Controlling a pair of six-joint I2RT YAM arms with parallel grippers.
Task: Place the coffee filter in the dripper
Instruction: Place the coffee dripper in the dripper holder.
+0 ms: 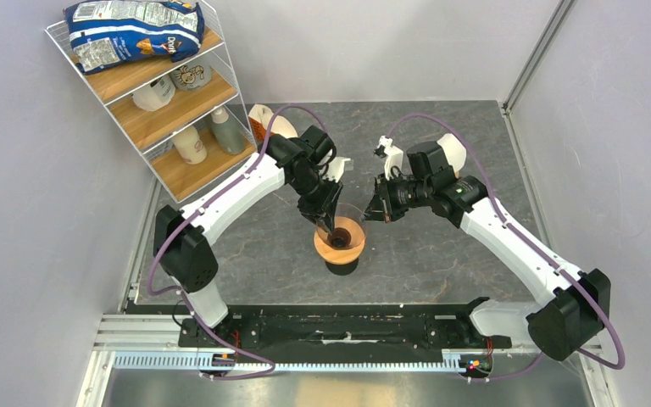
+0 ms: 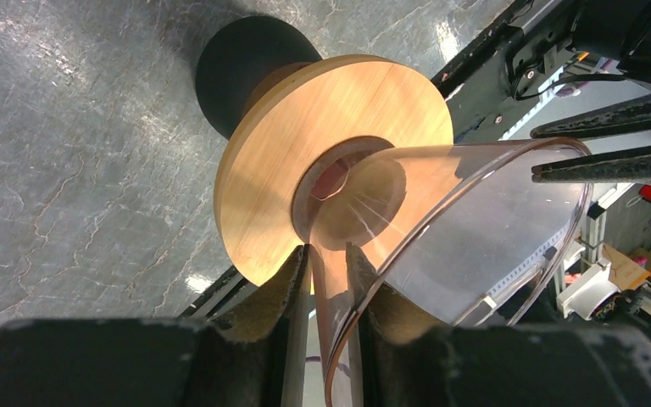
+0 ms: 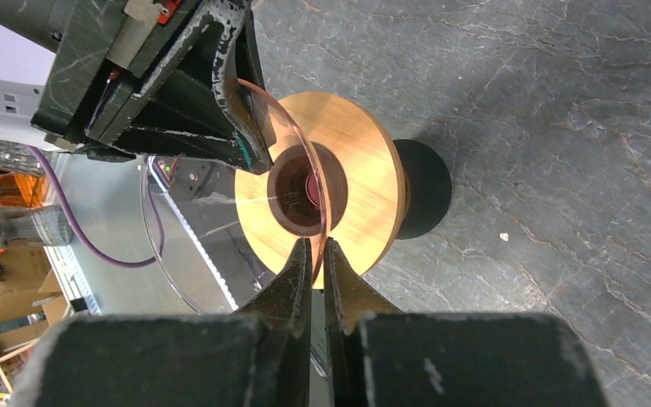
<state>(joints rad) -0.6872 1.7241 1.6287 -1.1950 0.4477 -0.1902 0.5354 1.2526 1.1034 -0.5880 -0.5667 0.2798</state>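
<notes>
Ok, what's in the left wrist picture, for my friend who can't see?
The left gripper straddles the near rim of the dripper, a clear glass cone in a round wooden collar. The right gripper pinches its far rim. A grey table lies beneath.

centre: dripper (image 1: 339, 242) mouth boxed in — left gripper (image 1: 325, 223) and right gripper (image 1: 371, 214) both at its glass rim | upper left: wire shelf (image 1: 157, 93) in the way | table (image 1: 441, 263) lower centre and upper right — open stone, plenty of room to pass
</notes>
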